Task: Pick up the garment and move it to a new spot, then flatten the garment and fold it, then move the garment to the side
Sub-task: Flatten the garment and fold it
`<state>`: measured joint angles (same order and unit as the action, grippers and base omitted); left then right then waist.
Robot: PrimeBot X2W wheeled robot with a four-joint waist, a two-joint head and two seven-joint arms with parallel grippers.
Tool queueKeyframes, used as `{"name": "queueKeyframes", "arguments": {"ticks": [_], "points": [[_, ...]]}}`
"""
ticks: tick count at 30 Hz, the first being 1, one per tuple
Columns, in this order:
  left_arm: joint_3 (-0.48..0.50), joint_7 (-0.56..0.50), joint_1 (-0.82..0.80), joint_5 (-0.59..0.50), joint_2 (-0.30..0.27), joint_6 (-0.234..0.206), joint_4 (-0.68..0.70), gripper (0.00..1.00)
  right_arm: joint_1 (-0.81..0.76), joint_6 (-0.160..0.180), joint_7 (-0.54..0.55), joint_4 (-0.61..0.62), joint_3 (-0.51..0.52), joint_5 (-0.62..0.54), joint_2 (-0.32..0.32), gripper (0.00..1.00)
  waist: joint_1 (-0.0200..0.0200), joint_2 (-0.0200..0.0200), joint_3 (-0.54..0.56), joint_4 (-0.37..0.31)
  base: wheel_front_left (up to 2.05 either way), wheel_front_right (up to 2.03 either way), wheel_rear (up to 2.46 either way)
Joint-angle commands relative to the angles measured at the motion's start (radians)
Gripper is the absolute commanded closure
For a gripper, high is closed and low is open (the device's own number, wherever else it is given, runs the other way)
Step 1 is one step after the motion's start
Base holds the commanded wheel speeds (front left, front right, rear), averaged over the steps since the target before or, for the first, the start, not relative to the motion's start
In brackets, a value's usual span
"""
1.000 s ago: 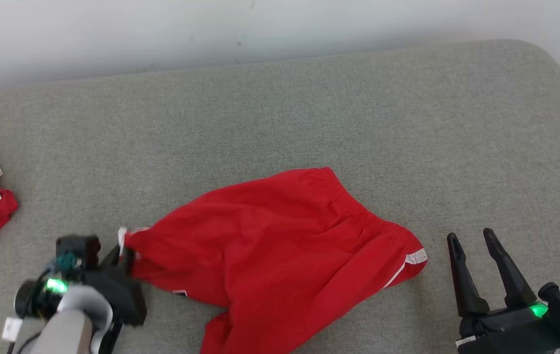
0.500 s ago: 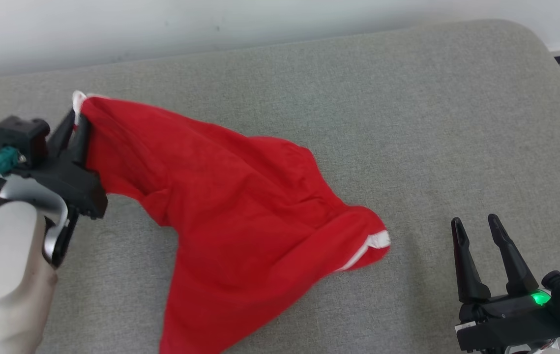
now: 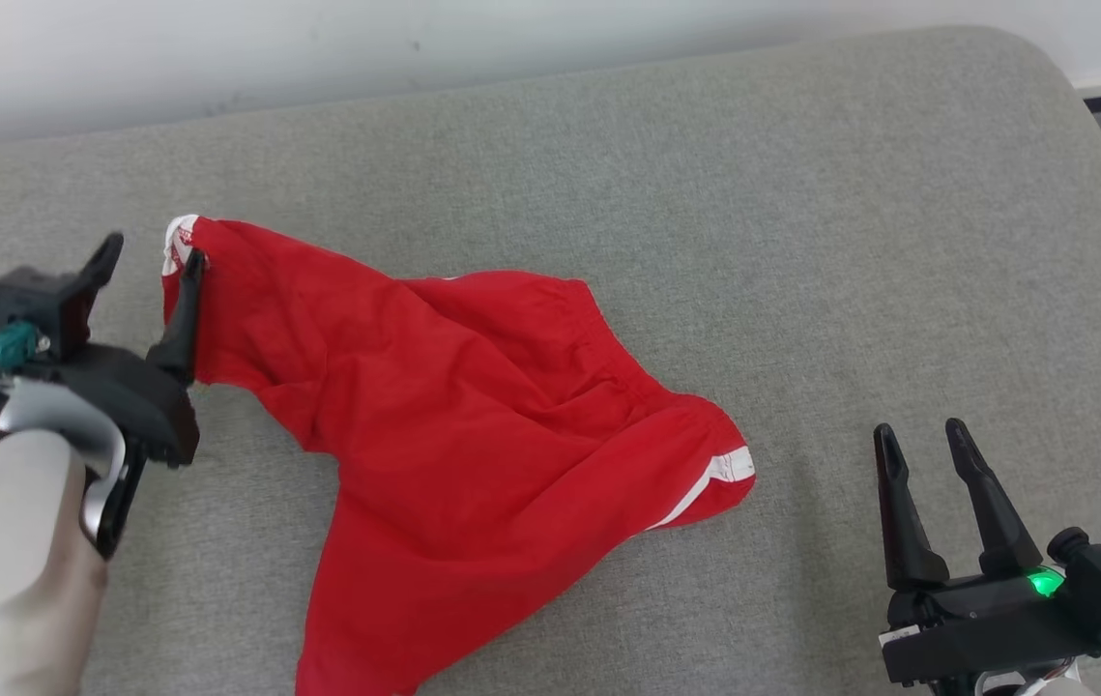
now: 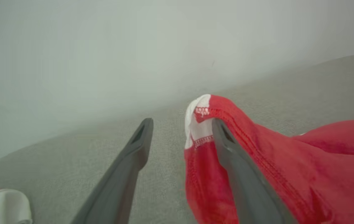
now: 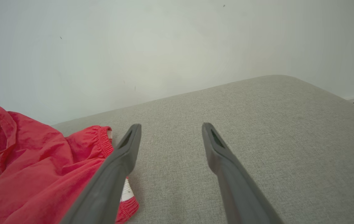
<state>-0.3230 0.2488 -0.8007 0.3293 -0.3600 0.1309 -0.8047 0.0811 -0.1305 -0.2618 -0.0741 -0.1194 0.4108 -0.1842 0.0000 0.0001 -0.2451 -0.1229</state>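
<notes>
1. Head view: the red fabric shorts with white trim (image 3: 473, 416) lie crumpled mid-way across the grey upholstered cushion (image 3: 608, 174), one leg trailing toward the near edge. My left gripper (image 3: 152, 253) stands with its fingers spread at the shorts' far-left hem corner. My right gripper (image 3: 919, 430) is spread too, idle and well apart from the cloth.
2. Left wrist view: the left gripper (image 4: 181, 123) is parted. The shorts (image 4: 288, 161) drape their white-trimmed corner over one finger, and the other finger is clear. I judge the release goes best if I back out low along the fingers, so the corner slips off without dragging. A white-and-red cloth (image 4: 2, 205) sits at the lower left.
3. Right wrist view: the right gripper (image 5: 171, 125) gapes over bare cushion, with the shorts (image 5: 40, 174) beside it.
4. Just under a second ago the left fingers pinched that corner; now they have let go and the cloth has sagged.
</notes>
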Motion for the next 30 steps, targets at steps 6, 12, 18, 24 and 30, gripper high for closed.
{"name": "queueKeyframes", "arguments": {"ticks": [6, 12, 18, 24, 30], "points": [[0.031, 0.016, 0.107, 0.031, -0.011, -0.009, 0.02, 0.0, -0.031, 0.0, -0.005, -0.01, 0.004, 0.008, -0.012, 0.0, 0.0, -0.0001, 0.068, 0.048, 0.0, 0.0, 0.0], [0.074, 0.016, 0.25, 0.055, 0.004, -0.028, 0.14, 0.0, -0.073, 0.0, -0.004, -0.012, 0.01, 0.008, -0.012, 0.0, 0.0, -0.0001, 0.133, 0.09, 0.0, 0.0, 0.0], [0.113, 0.015, 0.395, 0.044, 0.03, -0.056, 0.326, 0.0, -0.104, 0.0, -0.003, -0.007, 0.015, 0.004, -0.011, 0.0, 0.0, -0.0001, 0.171, 0.121, 0.0, 0.0, 0.0], [0.179, 0.015, 0.552, 0.005, 0.093, -0.095, 0.546, 0.0, -0.124, 0.0, -0.003, 0.002, 0.03, 0.003, -0.001, 0.0, 0.0, -0.0001, 0.188, 0.145, 0.0, 0.0, 0.0], [0.224, 0.016, 0.692, -0.05, 0.171, -0.099, 0.686, 0.0, -0.138, 0.0, -0.003, 0.009, 0.042, 0.002, 0.004, 0.0, 0.0, -0.0001, 0.191, 0.166, 0.0, 0.0, 0.0]]}}
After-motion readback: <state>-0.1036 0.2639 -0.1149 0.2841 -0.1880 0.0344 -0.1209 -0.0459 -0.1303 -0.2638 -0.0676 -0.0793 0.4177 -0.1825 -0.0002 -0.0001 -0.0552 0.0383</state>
